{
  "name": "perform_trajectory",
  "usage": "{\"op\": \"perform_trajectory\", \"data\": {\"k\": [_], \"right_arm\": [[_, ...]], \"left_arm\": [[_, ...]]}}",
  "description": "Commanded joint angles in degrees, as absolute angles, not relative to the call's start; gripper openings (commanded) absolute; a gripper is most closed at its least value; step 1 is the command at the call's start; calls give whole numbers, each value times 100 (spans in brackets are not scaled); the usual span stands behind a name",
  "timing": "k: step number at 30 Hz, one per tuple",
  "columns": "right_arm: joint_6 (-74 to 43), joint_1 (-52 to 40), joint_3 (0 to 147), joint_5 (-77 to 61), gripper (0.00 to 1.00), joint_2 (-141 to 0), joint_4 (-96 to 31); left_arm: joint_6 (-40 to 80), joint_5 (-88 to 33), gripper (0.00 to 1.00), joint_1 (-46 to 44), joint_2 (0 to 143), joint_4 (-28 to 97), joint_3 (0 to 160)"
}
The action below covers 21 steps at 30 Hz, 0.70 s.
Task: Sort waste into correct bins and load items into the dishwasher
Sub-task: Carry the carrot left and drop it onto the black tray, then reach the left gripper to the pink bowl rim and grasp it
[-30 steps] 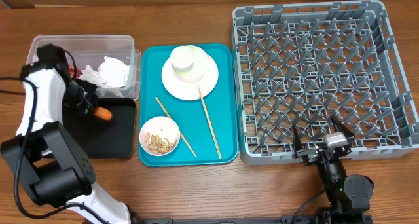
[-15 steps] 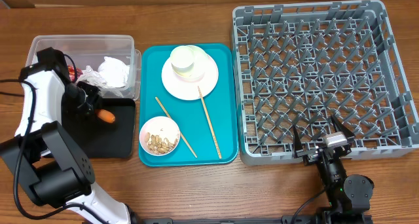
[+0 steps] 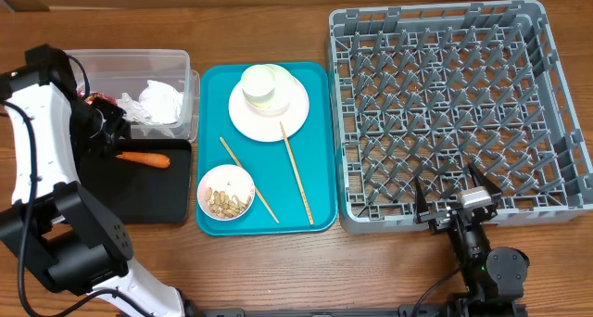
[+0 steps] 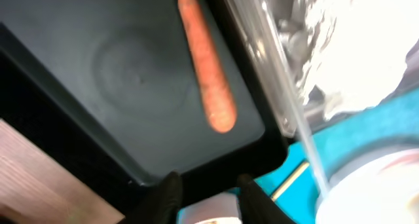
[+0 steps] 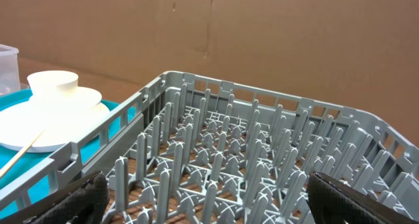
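Observation:
The orange carrot (image 3: 145, 158) lies on the black tray (image 3: 157, 195); it also shows in the left wrist view (image 4: 207, 63). My left gripper (image 3: 107, 132) (image 4: 208, 196) is open and empty, just above and left of the carrot. Crumpled white paper (image 3: 159, 102) (image 4: 357, 40) and a bit of red wrapper (image 3: 89, 97) lie in the clear tub (image 3: 178, 61). The plate (image 3: 293, 115) with the cup (image 3: 262, 85), the bowl (image 3: 225, 189) of beige scraps and two chopsticks (image 3: 297, 173) (image 3: 248, 180) sit on the teal tray. My right gripper (image 3: 454, 196) (image 5: 216, 204) is open at the grey dish rack's (image 3: 445, 104) front edge.
The teal tray (image 3: 321, 150) lies between the bins and the rack. The rack's upright pegs (image 5: 216, 158) fill the right wrist view, with a cardboard wall behind. Bare wooden table (image 3: 278, 271) runs along the front.
My left gripper has let go of the carrot and moved up. The carrot now lies flat on the black tray. The right arm has not moved.

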<state>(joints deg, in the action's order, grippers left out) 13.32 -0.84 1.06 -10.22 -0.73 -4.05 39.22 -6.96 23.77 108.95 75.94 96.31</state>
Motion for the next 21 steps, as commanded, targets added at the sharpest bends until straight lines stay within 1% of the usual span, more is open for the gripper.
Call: {"op": "perform_trajectory", "data": {"k": [1,6,15,18,21], "right_arm": [[1288,-106,47,-991,100,-27,-377],[1288,-106,47,-991,100,-27,-377],[1288,-106,47,-991,100,-27,-377],[1288,-106,47,-991,100,-27,-377],[1288,-106,47,-991,100,-27,-377]], "left_arm": [[3227,-888,24,2285,10827,7826,9821],[2818,-880,15,1857,10700,8193,9821],[2383,-840,14,646,10608,8672,9797],[2198,-838,6,176,10608,8746,9765],[2119,-836,6,-290,10608,8772,9695]]}}
